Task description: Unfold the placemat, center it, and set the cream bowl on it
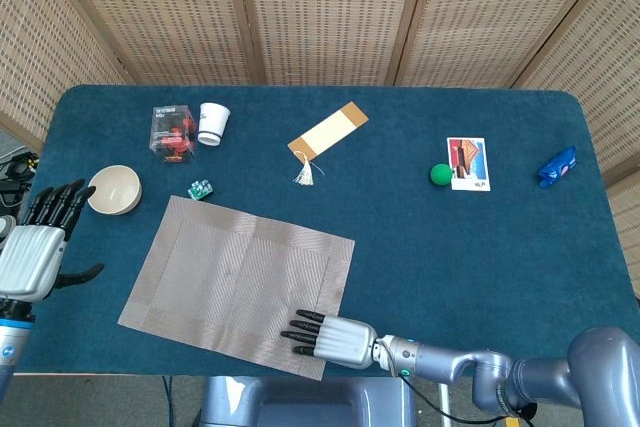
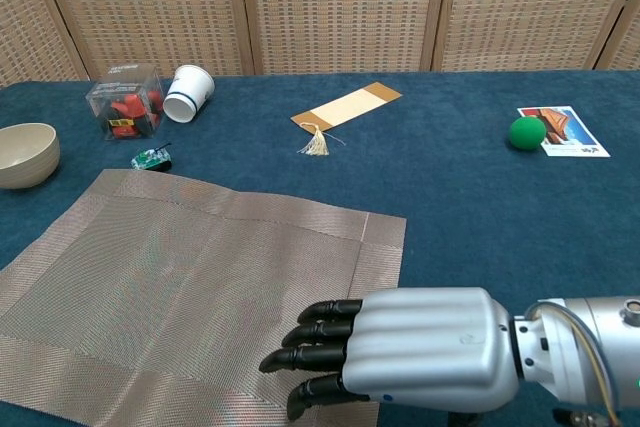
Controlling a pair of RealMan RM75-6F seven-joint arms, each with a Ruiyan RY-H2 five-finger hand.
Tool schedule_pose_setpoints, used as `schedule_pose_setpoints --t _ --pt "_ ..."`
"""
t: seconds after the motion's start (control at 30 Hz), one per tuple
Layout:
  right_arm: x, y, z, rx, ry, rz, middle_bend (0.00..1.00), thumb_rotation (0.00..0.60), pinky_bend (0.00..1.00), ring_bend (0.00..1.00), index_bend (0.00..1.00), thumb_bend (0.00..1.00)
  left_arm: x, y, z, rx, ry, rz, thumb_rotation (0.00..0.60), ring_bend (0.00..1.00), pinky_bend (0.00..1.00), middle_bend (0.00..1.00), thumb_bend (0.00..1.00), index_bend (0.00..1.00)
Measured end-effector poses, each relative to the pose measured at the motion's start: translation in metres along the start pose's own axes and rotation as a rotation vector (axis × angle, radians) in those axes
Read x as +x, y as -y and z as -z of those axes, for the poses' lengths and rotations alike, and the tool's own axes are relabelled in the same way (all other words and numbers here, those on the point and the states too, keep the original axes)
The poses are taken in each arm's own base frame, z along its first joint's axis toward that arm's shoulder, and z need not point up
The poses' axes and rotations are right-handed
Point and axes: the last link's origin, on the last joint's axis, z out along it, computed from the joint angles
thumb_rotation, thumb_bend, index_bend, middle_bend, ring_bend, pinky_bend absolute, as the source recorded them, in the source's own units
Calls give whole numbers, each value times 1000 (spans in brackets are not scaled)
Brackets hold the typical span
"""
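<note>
- The grey woven rectangular placemat lies fully unfolded and flat on the blue-covered bench, skewed and toward the bench's left-front part.
- The right hand rests flat on the placemat's near right corner, fingers straight and slightly apart, holding nothing.
- The round cream bowl stands upright just off the placemat's far left corner, not touching it.
- The left hand hovers beside that bowl, fingers spread wide and empty.
- Centring seems to be the step in hand: press evenly and drag slowly so the placemat slides without wrinkling, squaring it to the bench edge.
- Keep the small green clip at the placemat's far edge from catching.
</note>
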Motion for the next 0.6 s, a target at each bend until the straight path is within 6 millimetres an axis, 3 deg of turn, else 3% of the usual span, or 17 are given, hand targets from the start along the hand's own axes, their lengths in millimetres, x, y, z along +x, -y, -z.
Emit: schedule_pose_setpoints --t 0.6 --pt "11 1 -13 -28 -55 4 52 600 0 0 257 0 -3 0 -2 -2 16 -3 600 0 0 0 0 0"
